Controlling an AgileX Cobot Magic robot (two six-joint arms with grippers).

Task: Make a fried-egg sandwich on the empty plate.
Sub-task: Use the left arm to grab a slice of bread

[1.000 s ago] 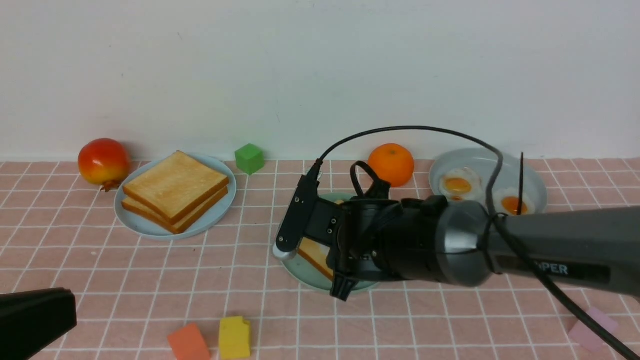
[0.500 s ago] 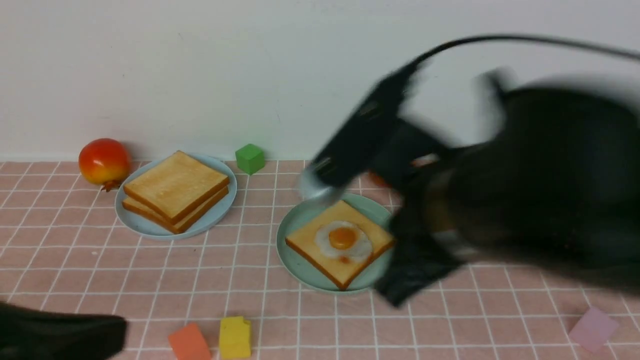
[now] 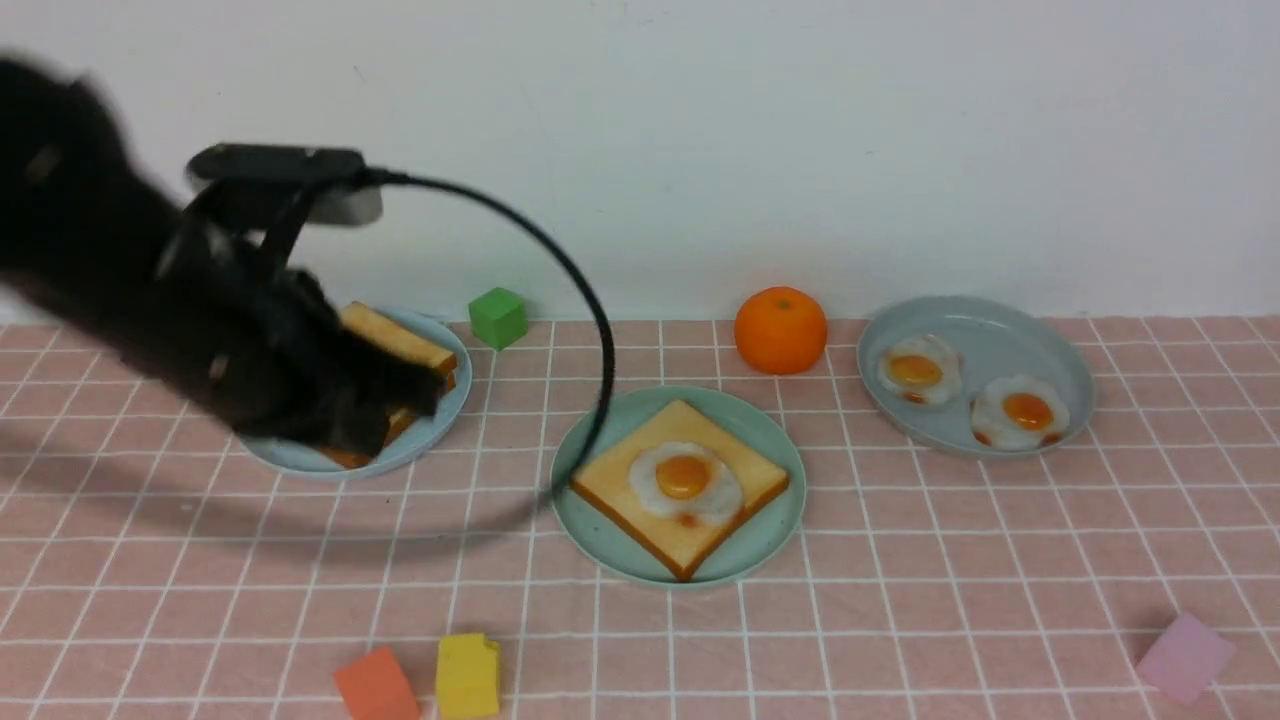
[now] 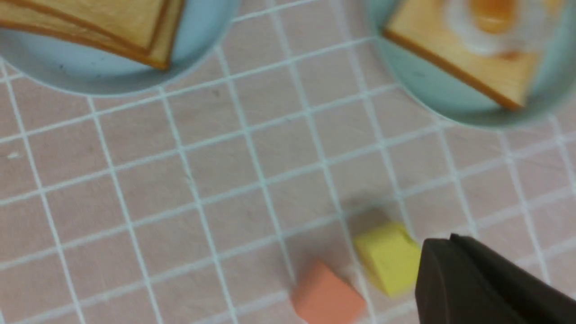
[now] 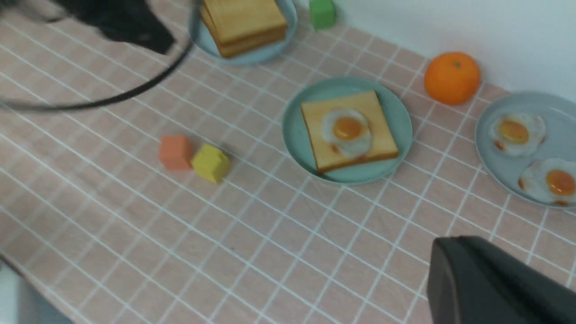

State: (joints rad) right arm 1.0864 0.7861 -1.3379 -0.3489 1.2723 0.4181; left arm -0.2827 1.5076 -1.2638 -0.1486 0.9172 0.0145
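Left arm swings in over the toast as the right arm leaves the front view

At left, the left end effector (image 3: 405, 392), its jaws together with nothing visible between them, hangs before the stacked toast slices (image 3: 405, 343) on the sky-blue plate (image 3: 462, 395), probably to fetch the sandwich's lid. It likely has to open before gripping.

Centrally, the mint-green plate (image 3: 780, 520) carries the unfinished sandwich: one toast slice (image 3: 680, 418) lies flat as the base, the fried egg (image 3: 684, 480) yolk-up around its middle, presumably so a top slice can cover it evenly.

Farther right, two spare eggs sit on the grey-blue plate (image 3: 1000, 312). The right end effector (image 5: 470, 274) is closed, apparently giving its partner room.
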